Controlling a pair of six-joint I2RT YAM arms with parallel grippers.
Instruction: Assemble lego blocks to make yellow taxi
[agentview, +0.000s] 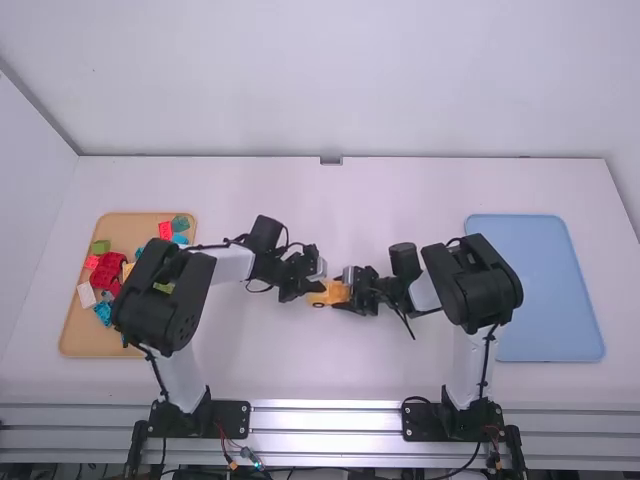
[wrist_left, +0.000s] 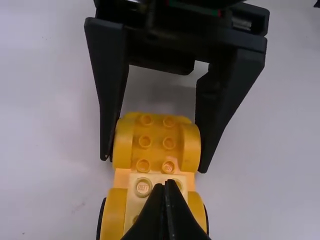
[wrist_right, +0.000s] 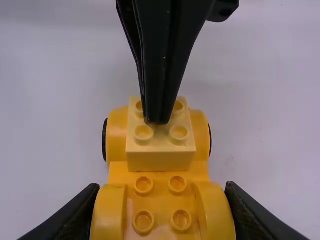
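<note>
Left of the left gripper (agentview: 320, 287) sits a tray (agentview: 90, 342) of loose blocks (agentview: 108, 270). That gripper is clenched, tips at the pale block's (wrist_right: 161, 157) studs (tidy little stack) atop the yellow car base (wrist_right: 159, 171), whose farther end the right gripper (agentview: 342, 291) grasps.
</note>
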